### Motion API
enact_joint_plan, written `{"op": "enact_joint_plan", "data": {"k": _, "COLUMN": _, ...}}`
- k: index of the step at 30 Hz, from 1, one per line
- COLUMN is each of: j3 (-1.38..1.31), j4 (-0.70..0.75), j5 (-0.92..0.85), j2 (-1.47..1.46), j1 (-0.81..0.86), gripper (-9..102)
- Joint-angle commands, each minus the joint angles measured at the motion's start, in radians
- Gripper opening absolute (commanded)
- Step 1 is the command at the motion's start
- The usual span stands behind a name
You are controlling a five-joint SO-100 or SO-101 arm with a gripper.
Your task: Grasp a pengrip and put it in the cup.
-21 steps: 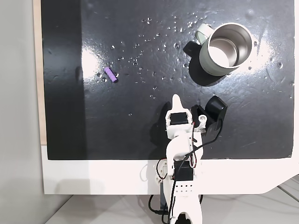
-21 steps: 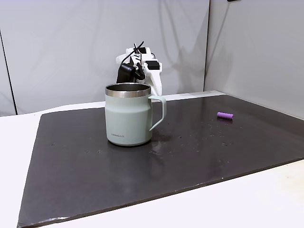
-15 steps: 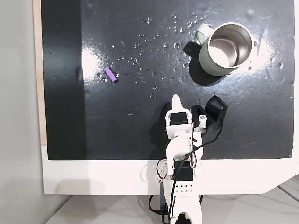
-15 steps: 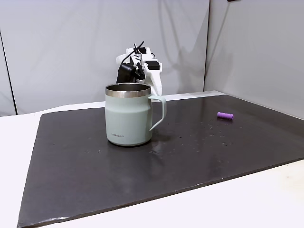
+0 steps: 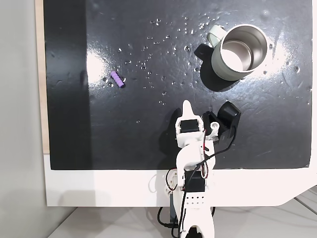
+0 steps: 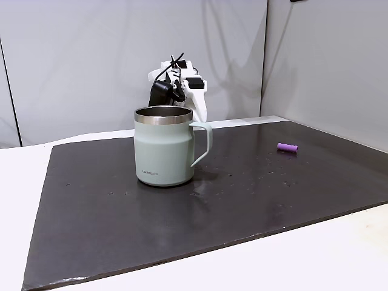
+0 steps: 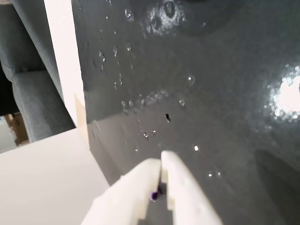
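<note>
While lying loose on black mat (image 5: pixel 148 139), pengrip (image 5: pixel 117 79) purple, ribbed, tilted; up and to the left of gripper (image 5: pixel 186 105) in overhead-style fixed view, well apart, not touched. In side fixed view pengrip (image 6: pixel 287 147) far right on mat (image 6: pixel 121 230), gripper (image 6: pixel 199 109) back behind cup. Cup (image 5: pixel 240 51) pale grey-green, upright, steel inside, handle toward upper left; up and to the right of gripper in top view, apart from it. In side view cup (image 6: pixel 163 147) in front of arm, handle on right.

Gripper fingers pressed together, tips meeting, clamped on nothing; in wrist view gripper (image 7: pixel 161 161) white, tips touching, small purple speck between fingers lower down, unclear what. Black camera block (image 5: pixel 228 115) just right of gripper body in top view.

Mat glossy, dotted with small droplets or specks (image 5: pixel 173 34), bright glare patches (image 5: pixel 96 67); same speckles in wrist view (image 7: pixel 140 101). Mat on white table (image 5: pixel 99 188), white edge below and near arm base. Grey wall panels (image 6: pixel 91 60) behind in side view. Grey upholstered thing (image 7: pixel 33 89) beyond table edge in wrist view, cannot tell what exactly.
</note>
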Motion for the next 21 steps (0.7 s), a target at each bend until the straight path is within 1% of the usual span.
{"op": "enact_joint_plan", "data": {"k": 1, "j3": -0.04, "j4": 0.008, "j5": -0.098, "j2": 0.011, "j1": -0.026, "gripper": 0}}
{"op": "enact_joint_plan", "data": {"k": 5, "j3": -0.153, "j4": 0.063, "j5": -0.187, "j2": -0.031, "j1": -0.084, "gripper": 0}}
{"op": "enact_joint_plan", "data": {"k": 11, "j3": -0.364, "j4": 0.078, "j5": -0.264, "j2": -0.31, "j1": -0.164, "gripper": 0}}
{"op": "enact_joint_plan", "data": {"k": 18, "j3": -0.649, "j4": 0.0, "j5": -0.333, "j2": -0.815, "j1": -0.25, "gripper": 0}}
{"op": "enact_joint_plan", "data": {"k": 21, "j3": -0.825, "j4": -0.005, "j5": -0.336, "j2": -1.057, "j1": -0.264, "gripper": 0}}
